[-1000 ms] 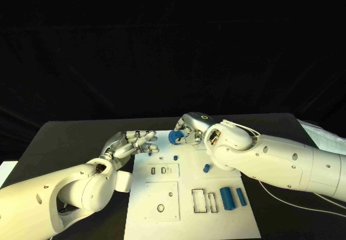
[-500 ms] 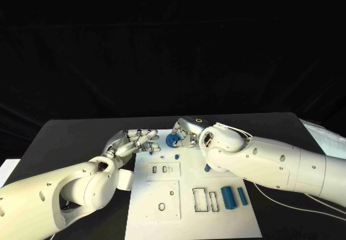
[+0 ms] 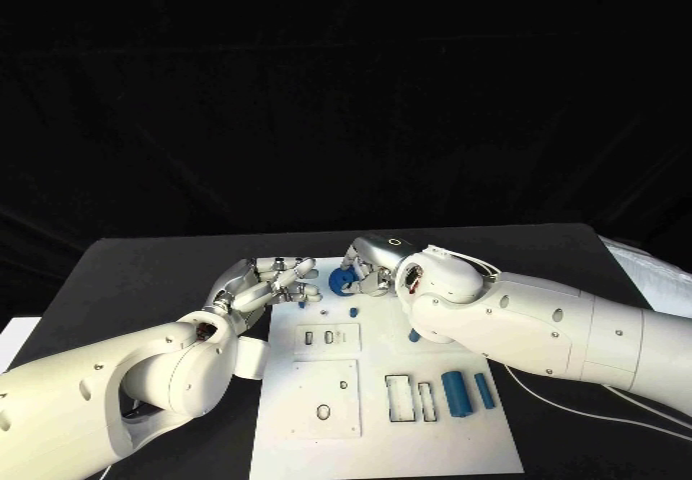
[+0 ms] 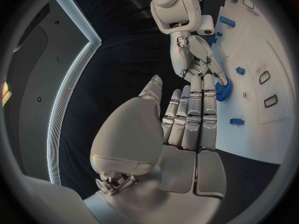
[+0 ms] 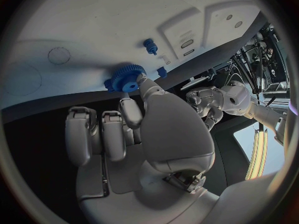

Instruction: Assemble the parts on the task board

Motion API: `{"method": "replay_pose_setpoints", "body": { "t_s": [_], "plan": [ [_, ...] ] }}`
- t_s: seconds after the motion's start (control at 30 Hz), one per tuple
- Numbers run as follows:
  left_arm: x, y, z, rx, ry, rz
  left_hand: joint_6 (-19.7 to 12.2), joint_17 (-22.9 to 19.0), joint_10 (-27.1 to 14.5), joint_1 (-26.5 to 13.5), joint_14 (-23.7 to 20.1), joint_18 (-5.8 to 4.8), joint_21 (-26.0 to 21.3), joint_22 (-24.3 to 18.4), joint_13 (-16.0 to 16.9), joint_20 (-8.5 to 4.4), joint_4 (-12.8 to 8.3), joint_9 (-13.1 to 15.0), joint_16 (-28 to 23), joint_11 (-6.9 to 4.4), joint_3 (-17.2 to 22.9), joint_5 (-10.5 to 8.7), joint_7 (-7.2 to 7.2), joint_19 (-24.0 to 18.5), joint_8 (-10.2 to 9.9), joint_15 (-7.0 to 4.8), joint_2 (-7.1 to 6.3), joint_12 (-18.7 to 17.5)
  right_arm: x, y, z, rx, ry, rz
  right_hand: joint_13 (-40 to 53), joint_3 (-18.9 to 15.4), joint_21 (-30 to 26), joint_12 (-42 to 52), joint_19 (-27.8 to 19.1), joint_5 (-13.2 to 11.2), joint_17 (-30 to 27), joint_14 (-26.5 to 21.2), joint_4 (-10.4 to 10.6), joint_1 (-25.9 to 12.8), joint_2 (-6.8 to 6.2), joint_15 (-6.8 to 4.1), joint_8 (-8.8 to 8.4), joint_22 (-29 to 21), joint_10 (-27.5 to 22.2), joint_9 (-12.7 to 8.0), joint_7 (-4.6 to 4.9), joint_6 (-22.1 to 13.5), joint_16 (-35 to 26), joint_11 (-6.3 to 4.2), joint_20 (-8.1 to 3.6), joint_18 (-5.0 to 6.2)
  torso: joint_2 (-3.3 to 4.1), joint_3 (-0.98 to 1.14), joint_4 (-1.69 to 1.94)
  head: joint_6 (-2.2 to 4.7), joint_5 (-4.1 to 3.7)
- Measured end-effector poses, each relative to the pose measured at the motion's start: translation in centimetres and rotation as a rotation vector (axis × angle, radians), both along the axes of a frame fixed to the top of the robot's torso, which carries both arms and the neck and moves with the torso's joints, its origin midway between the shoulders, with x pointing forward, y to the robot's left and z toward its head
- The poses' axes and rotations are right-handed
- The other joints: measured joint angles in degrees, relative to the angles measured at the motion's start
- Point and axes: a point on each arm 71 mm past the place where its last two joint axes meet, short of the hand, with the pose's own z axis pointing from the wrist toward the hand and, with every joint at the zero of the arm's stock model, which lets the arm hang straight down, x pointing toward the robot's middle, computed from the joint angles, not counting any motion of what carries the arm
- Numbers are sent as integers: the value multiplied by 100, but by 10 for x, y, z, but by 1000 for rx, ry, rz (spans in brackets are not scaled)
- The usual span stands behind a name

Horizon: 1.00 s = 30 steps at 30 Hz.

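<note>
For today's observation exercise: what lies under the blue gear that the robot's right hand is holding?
Under the blue gear held by the right hand lies the white task board. The spot directly beneath it is covered by the gear and fingers, so any peg or hole there cannot be seen.

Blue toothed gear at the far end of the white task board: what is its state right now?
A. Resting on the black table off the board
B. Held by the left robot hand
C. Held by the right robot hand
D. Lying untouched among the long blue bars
C. The right robot hand has its fingertips closed on the blue toothed gear at the white task board; the left robot hand is beside it with nothing in it.
</note>
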Motion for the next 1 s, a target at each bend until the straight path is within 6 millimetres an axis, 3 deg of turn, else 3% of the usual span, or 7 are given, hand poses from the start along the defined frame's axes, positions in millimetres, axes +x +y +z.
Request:
{"method": "replay_pose_setpoints", "body": {
  "t_s": [0.13, 0.27, 0.43, 0.63, 0.73, 1.0],
  "plan": [
    [0, 0, 0, 0, 0, 0, 0, 13, 0, 0, 0, 0, 0, 0, 0, 0, -15, 0, 0, 0, 16, 0, 0, 0, -15, 0, 0, -32, 0, 0, 0, -2, 1, 0, -207, -50, -26, -249, -29, -74, 0, -9, 44, -79, -86, 36, 0, 0, -135, -22, 57, -291, 0, 65, 29, 0, 0, 0, -1, -2, -2],
    [0, 0, 0, 0, 0, -1, 0, 13, 0, 0, 0, -1, 0, 0, 0, 0, -15, 0, 0, 0, 16, 0, 0, 0, -14, 0, 0, -32, 1, 0, -1, -4, 1, -1, -240, -65, -26, -291, -29, -74, -1, 11, 59, -61, -157, 55, 0, -1, -134, -22, 88, -322, 0, 65, 29, 0, -1, 1, -1, -1, -9],
    [0, 0, 0, 0, 1, -1, 0, 13, 0, 0, 0, -1, 0, 0, 0, 0, -15, 0, 0, 0, 16, 0, 0, 0, -14, 0, 0, -32, 1, -2, -1, -6, 1, -4, -234, -74, -26, -291, -29, -74, -1, 11, 68, -61, -157, 55, 0, -1, -134, -12, 88, -323, 0, 65, 70, 0, -1, 3, -1, 2, -15],
    [0, 0, 0, 1, 1, 0, 0, 13, 0, 0, 0, -1, 0, 0, 0, 0, -15, 0, 0, 0, 16, 0, 0, 0, -14, 0, 0, -32, 1, -5, -2, -8, 9, -10, -114, -139, -26, -133, -29, 19, -1, 11, 134, -65, -153, 55, 65, -1, -99, 26, 11, -153, 0, 30, 70, 0, -1, 3, -1, -2, -18],
    [0, 1, 0, 1, 1, 0, 0, 13, 0, 0, 0, 0, 0, -1, 0, 0, -15, 0, 0, 0, 16, 0, 0, 0, -14, 0, 0, -32, 1, -6, -3, -10, 22, -11, -47, -160, -26, -34, -29, 157, -2, 11, 253, -184, -36, 55, 110, -1, -60, 40, -5, -19, 0, -6, 70, 0, -1, 3, -1, -10, -18],
    [0, 1, 0, 1, 2, 0, 0, 24, 0, 0, 0, 0, 0, -1, 0, 0, -15, 0, 0, 0, 16, 0, 0, 0, -14, 0, 0, -32, 2, -7, -3, -12, 51, -13, 17, -303, -25, 35, -6, 294, -2, 11, 506, -476, -11, 55, 66, -2, -40, 22, -1, 17, 0, 14, 47, 0, -1, 3, 1, -23, -24]
  ]
}}
